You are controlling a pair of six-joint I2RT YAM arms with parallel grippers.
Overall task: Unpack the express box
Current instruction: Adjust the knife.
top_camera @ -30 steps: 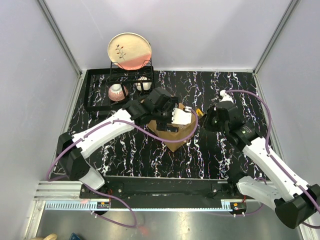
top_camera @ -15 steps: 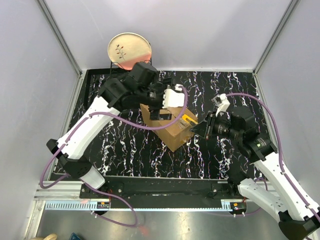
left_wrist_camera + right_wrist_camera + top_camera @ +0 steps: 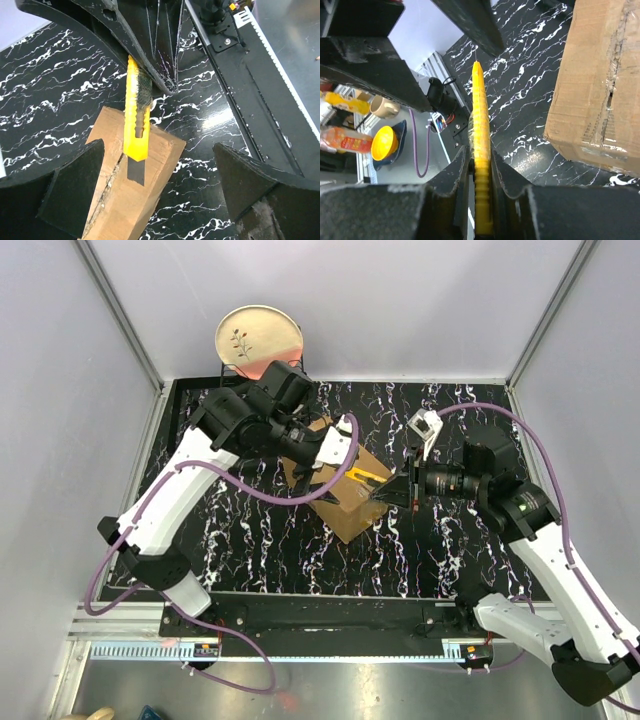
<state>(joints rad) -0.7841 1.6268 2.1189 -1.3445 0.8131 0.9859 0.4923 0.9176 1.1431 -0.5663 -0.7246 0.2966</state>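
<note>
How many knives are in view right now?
1. The knife is clamped in the right gripper, blade over the box top by its seam. The left arm could hide another.

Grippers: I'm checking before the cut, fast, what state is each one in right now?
Left gripper: open, holding nothing.
Right gripper: shut on the yellow knife.

reaching inward — spread wide at the left tool [image 3: 159, 146], pinched on a yellow cutter [image 3: 137, 120] at the right tool [image 3: 480, 156].
</note>
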